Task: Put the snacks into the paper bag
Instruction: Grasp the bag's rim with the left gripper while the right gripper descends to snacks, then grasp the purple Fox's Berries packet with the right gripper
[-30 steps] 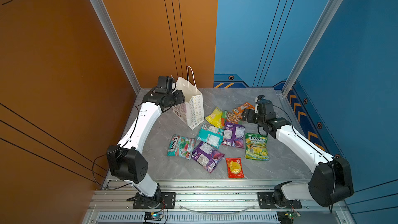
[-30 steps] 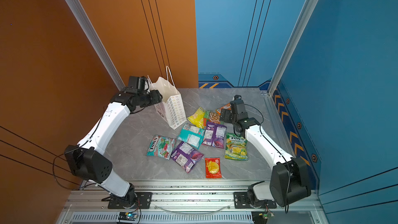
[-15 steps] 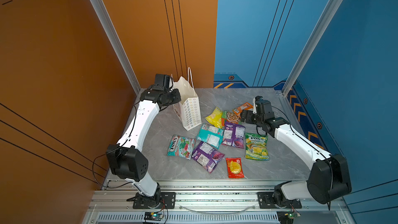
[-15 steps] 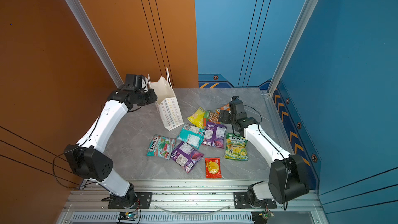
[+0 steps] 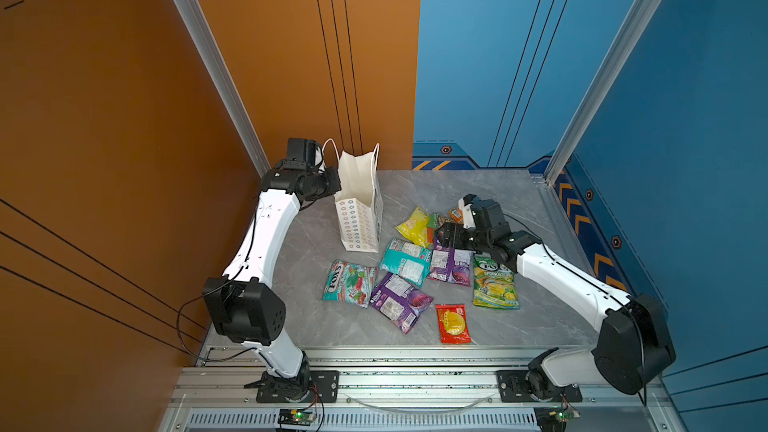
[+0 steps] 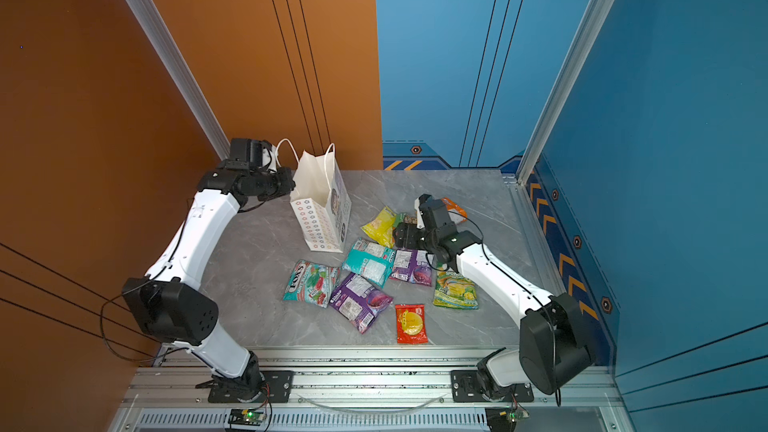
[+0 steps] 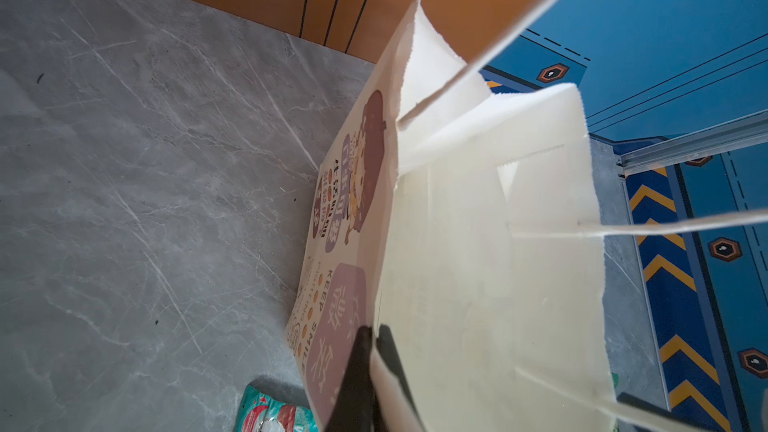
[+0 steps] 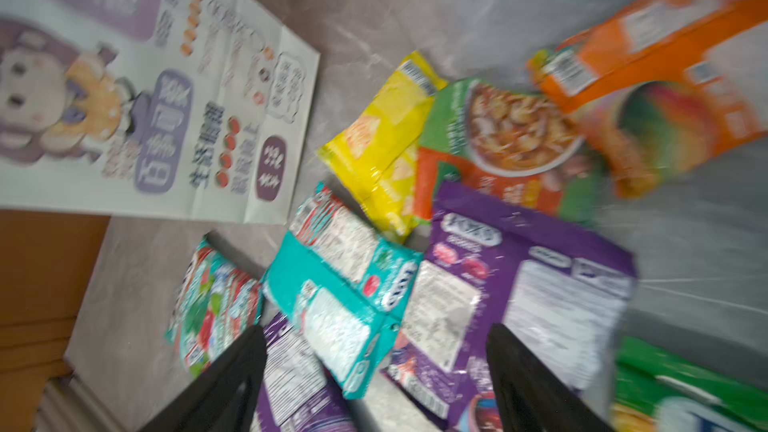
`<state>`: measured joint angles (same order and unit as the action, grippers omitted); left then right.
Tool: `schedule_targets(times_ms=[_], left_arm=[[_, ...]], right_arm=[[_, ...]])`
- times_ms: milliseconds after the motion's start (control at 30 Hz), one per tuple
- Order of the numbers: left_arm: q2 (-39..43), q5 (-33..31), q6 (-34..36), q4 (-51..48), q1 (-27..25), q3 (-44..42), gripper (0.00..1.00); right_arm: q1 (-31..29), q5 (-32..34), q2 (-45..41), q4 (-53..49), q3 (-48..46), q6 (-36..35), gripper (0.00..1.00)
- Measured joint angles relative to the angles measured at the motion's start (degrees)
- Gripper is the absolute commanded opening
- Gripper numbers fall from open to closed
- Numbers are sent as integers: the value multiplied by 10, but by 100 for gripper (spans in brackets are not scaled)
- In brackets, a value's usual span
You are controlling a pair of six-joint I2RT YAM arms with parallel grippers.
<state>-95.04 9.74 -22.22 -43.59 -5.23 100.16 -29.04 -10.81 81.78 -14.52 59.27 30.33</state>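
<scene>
Nine snacks (image 5: 405,261) counted. All lie flat on the grey table (image 5: 478,189), outside the paper bag (image 5: 359,222).

Bag: stands upright at the back left of the table with its mouth open upward. The flower-print side faces the front edge and the cartoon side faces the snacks.

Left gripper (image 7: 374,332): jaws clenched on the bag's wall at the rim. One finger presses the printed outer face and one is inside the mouth.

Right gripper (image 8: 374,332): jaws spread wide with nothing between them. It is well above the middle of the pile, pointing toward the bag. The wrist view is blurred, but the gripper touches no packet.

Layout, both top views:
- Far row: yellow packet (image 5: 413,224), green-and-orange packet (image 8: 498,139) and orange packet (image 8: 665,56), overlapping one another, the last two partly hidden by the right gripper.
- Middle: teal packet (image 5: 405,261) and purple packet (image 5: 451,265) side by side, edges touching. The teal packet lies near the bag's base, not against it.
- Right: green packet (image 5: 494,284), its top edge under the right arm.
- Nearer the front: teal-and-red packet (image 5: 349,282) printed FOX'S, touching a second purple packet (image 5: 399,301), which overlaps the teal packet's lower corner.
- Front: red packet (image 5: 453,323), lying apart from the rest.
</scene>
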Motion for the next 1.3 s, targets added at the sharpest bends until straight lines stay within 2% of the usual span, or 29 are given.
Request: schedule_targets(times_ms=[133,300,400,433,567,700,900,1067,1300], left_arm=[[1,4,2,0,10,-1,0],[16,10,3,-2,23,-14,0],[28,13,4,-4,29,-24,0],[33,15,4,-4,32,-28,0],[49,22,4,-6,43,-44,0],[57,26,4,-9,51,-55,0],[58,38,4,-9,58,-63,0],[58,45,4,-9,60,-64,0],[58,52,4,-9,60,-64,0]], right_arm=[[-80,-26,47,44,-2,56,79],[-161,-59,152,97,15,120,73],[-178,-81,208,127,25,152,71],[-179,-88,224,133,29,160,68],[-178,-107,268,139,54,180,69],[-178,-102,261,112,71,164,70],[-163,-70,178,27,70,107,70],[-149,-59,115,-19,28,79,73],[-143,-66,103,-61,-53,60,76]])
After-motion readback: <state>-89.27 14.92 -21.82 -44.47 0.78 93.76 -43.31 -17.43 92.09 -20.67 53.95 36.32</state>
